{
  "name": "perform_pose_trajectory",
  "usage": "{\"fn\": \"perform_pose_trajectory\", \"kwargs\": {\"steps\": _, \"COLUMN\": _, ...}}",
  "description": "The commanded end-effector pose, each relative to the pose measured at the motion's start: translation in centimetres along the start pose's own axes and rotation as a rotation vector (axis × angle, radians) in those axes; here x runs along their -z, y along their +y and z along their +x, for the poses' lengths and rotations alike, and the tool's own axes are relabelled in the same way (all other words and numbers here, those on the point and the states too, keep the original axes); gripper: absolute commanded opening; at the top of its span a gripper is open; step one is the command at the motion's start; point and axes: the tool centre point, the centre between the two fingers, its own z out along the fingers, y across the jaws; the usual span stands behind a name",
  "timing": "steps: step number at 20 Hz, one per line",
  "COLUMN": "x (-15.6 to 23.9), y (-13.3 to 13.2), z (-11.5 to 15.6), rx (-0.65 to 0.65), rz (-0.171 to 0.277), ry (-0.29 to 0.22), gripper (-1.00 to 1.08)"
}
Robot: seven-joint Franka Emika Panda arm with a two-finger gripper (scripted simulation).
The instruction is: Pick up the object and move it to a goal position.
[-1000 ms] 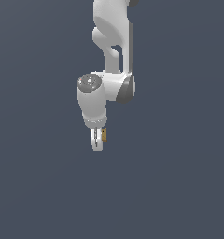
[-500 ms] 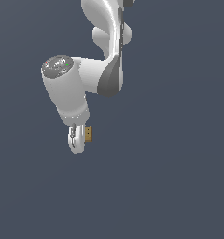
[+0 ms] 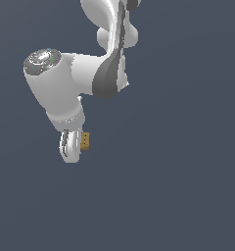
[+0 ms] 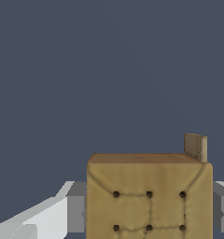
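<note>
Gripper (image 3: pixel 75 145), lower left of exterior frame, clamped on the object (image 4: pixel 149 196). Block looks light, rigid; flat opposite sides suit the pinch.

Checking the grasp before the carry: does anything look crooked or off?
Nothing stands out. The block sits squarely between the end effector fingers, its dotted face level in the wrist view.

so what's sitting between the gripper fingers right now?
The tan block. In the wrist view it fills the gap, with a gripper finger against each side. The exterior view shows it at the gripper tip.
</note>
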Motion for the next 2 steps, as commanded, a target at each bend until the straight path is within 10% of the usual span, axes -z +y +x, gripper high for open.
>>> {"fn": "perform_pose_trajectory", "kwargs": {"steps": 1, "x": 0.22, "y": -0.15, "z": 0.13, "rx": 0.001, "rz": 0.0, "ry": 0.0, "gripper": -1.0}}
{"fn": "perform_pose_trajectory", "kwargs": {"steps": 2, "x": 0.23, "y": -0.16, "z": 0.14, "rx": 0.001, "rz": 0.0, "ry": 0.0, "gripper": -1.0}}
